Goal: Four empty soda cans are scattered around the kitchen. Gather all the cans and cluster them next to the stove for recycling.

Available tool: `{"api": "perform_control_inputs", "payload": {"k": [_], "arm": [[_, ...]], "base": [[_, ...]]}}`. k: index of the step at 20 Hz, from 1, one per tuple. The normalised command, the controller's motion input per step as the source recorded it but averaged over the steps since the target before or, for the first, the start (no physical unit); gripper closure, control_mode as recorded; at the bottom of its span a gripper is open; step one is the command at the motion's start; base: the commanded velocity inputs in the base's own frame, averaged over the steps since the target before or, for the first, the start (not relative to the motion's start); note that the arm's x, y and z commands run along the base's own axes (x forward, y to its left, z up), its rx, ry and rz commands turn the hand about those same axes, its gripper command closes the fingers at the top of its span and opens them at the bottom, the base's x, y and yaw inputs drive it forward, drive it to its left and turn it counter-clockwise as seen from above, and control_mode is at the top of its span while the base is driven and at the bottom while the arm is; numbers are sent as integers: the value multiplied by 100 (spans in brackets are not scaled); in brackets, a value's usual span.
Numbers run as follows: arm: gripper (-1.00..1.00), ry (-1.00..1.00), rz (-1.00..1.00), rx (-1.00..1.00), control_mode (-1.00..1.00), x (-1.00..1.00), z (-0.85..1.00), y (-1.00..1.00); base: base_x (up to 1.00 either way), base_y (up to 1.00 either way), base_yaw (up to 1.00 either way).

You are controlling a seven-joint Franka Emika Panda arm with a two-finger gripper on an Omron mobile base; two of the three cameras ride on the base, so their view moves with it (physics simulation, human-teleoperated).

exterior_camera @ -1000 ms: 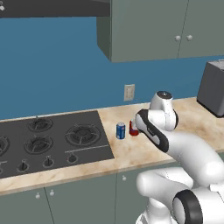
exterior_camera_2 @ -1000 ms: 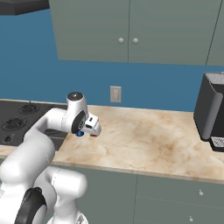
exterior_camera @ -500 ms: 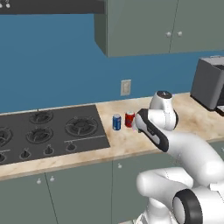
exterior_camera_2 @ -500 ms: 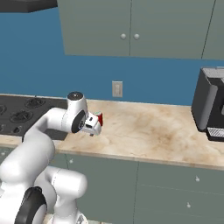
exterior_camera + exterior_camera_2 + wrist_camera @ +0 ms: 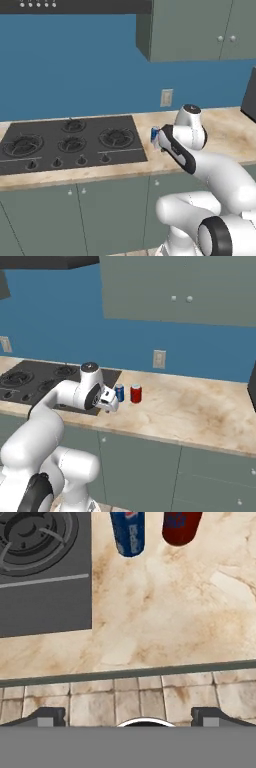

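Observation:
Two soda cans stand side by side on the beige counter (image 5: 190,411), just right of the black stove (image 5: 45,381): a blue can (image 5: 119,392) and a red can (image 5: 135,393). My gripper (image 5: 110,404) hovers just in front and to the left of the blue can, open and empty. In the hand view the blue can (image 5: 128,532) and red can (image 5: 181,526) sit at the top, beyond the gripper (image 5: 129,717), with the stove (image 5: 42,567) at upper left. In the left base view the blue can (image 5: 154,134) peeks out beside my arm, right of the stove (image 5: 70,142).
A wall outlet (image 5: 159,359) sits behind the cans. Grey upper cabinets (image 5: 180,291) hang above. A dark appliance (image 5: 250,95) stands at the far right of the counter. Below the counter's front edge (image 5: 125,674) lies tiled floor (image 5: 125,699).
The whole picture has shifted, so the base has driven; more of the stove shows. The hand has drawn back from the two cans. The jaws stay open.

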Motion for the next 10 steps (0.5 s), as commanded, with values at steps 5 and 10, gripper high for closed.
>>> {"api": "perform_control_inputs", "payload": {"k": [5, 10], "arm": [[-100, 0, 0, 0, 100, 0, 0, 0], [-100, 0, 0, 0, 100, 0, 0, 0]], "base": [[-1, 67, 0], [0, 66, 4]]}}
